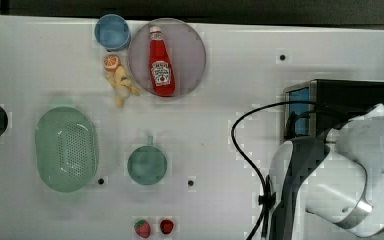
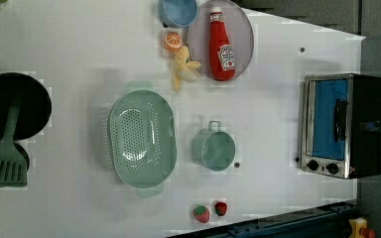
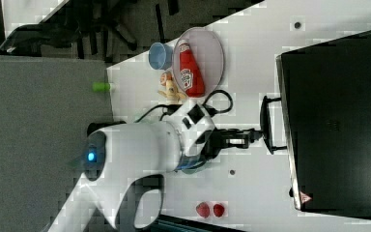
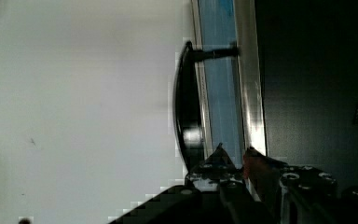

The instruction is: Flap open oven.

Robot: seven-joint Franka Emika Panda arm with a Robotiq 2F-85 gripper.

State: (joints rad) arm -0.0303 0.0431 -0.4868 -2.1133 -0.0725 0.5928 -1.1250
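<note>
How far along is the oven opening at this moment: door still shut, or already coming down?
Done: the gripper is above the oven front, its tip still clear of the dark bar handle. In hand: getting hold of that handle; it is not gripped yet. Left: the whole pull. The blue glass door still sits flush in its silver frame, so it has not started to flap down.

White arm (image 3: 140,145) reaching across the right view from lower left toward the right, wrist (image 3: 198,133) pointing down, black gripper (image 3: 256,135) extended at its end. In the wrist view the gripper (image 4: 233,156) shows two fingertips (image 4: 219,154) set close together, a narrow gap between them.
</note>
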